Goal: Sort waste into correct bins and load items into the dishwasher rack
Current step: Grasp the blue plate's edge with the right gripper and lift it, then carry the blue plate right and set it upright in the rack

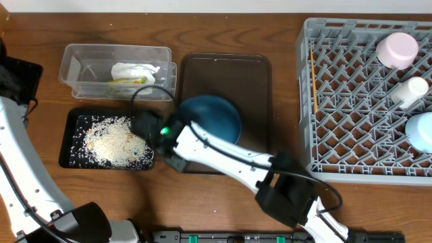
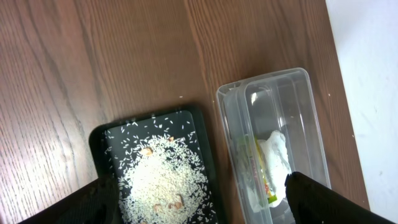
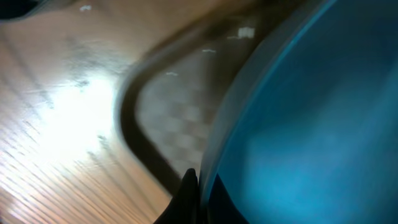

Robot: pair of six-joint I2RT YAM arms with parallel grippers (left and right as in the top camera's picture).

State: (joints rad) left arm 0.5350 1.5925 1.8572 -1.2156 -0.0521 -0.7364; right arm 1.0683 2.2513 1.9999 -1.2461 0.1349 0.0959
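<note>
Right claw [image 3: 198, 196]: jaws together, clamped on the rim of the large dark blue bowl [image 1: 214, 118]. The bowl is held just above the dark brown serving tray [image 1: 260, 81].

Just beside this claw, opposite the bowl: shallow black rectangular tray [image 1: 66, 145] carrying white loose rice grains [image 1: 115, 140].

Left claw [image 2: 208, 202]: jaws wide apart, nothing between them. It hangs above the black tray and the clear rectangular plastic container [image 2: 298, 118].

The container holds a crumpled white paper napkin [image 2: 277, 149] and a green-yellow wrapper [image 2: 264, 180]; wrapper print too small to read.

Large grey plastic lattice rack [image 1: 351, 115], well apart from both claws, holds:
- pinkish-white cup [image 1: 398, 49]
- small white piece [image 1: 410, 91]
- small light blue bowl [image 1: 422, 131]
- thin wooden chopsticks [image 1: 314, 77]
</note>
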